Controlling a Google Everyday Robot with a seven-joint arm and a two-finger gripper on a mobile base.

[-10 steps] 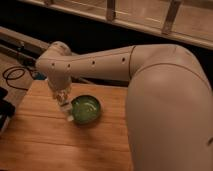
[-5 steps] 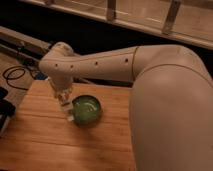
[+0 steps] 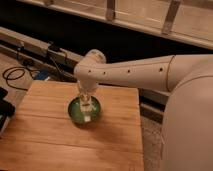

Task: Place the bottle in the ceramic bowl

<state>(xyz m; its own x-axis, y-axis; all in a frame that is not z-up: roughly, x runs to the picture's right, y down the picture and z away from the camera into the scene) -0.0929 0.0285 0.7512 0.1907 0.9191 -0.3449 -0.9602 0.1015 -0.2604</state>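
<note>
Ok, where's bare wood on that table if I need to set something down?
Bare wooden table in front of and right of the ceramic bowl, and along its left edge. It is crowded at the bowl, where the gripper holds the bottle.

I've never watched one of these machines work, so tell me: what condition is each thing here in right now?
bottle: upright, held over the bowl's inside, not yet let go.
ceramic bowl: right way up on the table, nothing lying in it.
gripper: above the bowl, shut on the bottle.
wooden table: bears the bowl.
</note>
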